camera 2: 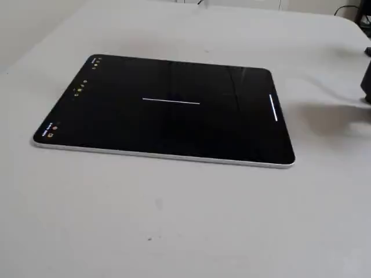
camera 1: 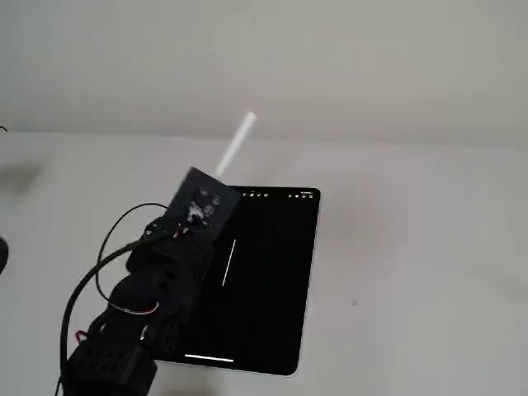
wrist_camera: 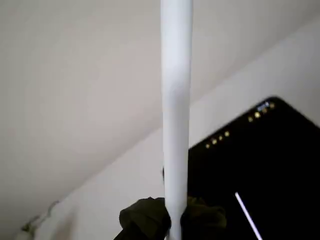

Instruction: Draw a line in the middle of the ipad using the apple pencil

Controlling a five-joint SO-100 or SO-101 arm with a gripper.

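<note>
The end effector (wrist_camera: 172, 220) is clamped on the white Apple Pencil (wrist_camera: 176, 115), which tilts above the iPad (camera 2: 174, 121). The iPad lies flat on the surface (camera 2: 232, 220), showing a white line (camera 2: 171, 101) mid-screen. Toolbar icons are unreadable.

We see a thin black-screened tablet with a silver edge (camera 2: 168, 110) lying flat on the table; a short white drawn line (camera 2: 171, 102) crosses its middle; the slim white stylus pencil (camera 1: 234, 143) is raised off the screen, tilted.
</note>
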